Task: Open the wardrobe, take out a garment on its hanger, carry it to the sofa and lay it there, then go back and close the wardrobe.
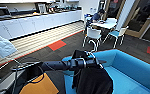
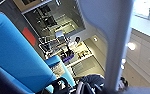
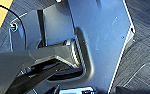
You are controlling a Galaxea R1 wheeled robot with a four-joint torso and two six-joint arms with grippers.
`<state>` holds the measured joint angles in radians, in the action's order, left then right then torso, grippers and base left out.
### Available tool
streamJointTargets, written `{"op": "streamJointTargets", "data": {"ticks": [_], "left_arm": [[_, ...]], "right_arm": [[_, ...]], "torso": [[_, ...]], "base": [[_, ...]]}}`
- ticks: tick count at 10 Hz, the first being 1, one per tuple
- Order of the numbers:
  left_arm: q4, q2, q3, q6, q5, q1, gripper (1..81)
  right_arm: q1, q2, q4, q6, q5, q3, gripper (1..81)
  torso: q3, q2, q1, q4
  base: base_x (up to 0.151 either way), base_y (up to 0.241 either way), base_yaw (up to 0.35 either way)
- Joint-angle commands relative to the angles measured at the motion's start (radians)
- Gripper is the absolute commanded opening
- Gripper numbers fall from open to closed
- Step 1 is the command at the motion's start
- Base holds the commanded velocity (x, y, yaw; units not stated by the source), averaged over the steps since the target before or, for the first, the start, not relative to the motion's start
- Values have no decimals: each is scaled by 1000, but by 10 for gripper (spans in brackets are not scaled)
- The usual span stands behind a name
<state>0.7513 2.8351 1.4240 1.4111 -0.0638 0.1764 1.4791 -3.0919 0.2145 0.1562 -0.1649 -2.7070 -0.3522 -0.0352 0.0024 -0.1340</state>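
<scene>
Task looked abt halfway, judging by the scene: the black soft-fabric long-sleeved garment (image 1: 92, 80) was already out of the wardrobe and had reached the big bright blue upholstered sofa (image 1: 133, 67), but wasn't laid down yet. It hung from the robot's left arm, draped over the sofa's near end w/ the seat just beyond it. Left to do, as far as I could judge: lower it onto the seat, let go, then drive back and shut the doors.

The left gripper (image 1: 91, 61) sat at the end of the dark arm reaching in across the head view, right at the top of the hanging fabric. The thin white wire hanger (image 1: 93, 44) showed as a curved loop just above the gripper, so the hand seemed to be carrying it there. The fingers stood only a little apart.

Right gripper: state couldn't be told.

Bkgd: white chairs w/ teal seats (image 1: 93, 33) and a person (image 1: 96, 17) seated at a white table (image 1: 106, 23), well apart from the sofa.
</scene>
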Motion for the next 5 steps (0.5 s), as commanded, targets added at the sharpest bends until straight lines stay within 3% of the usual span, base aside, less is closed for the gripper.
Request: {"op": "streamJointTargets", "data": {"ticks": [1,5], "left_arm": [[55,112,80,-15,24,-160,10],[150,244,200,-17,165,-131,10]], "right_arm": [[-15,-3,5,-1,59,6,811],[-15,-4,5,-1,59,7,811]], "torso": [[3,0,0,0],[-14,1,0,0]], "base": [[0,0,0],[0,0,0]]}}
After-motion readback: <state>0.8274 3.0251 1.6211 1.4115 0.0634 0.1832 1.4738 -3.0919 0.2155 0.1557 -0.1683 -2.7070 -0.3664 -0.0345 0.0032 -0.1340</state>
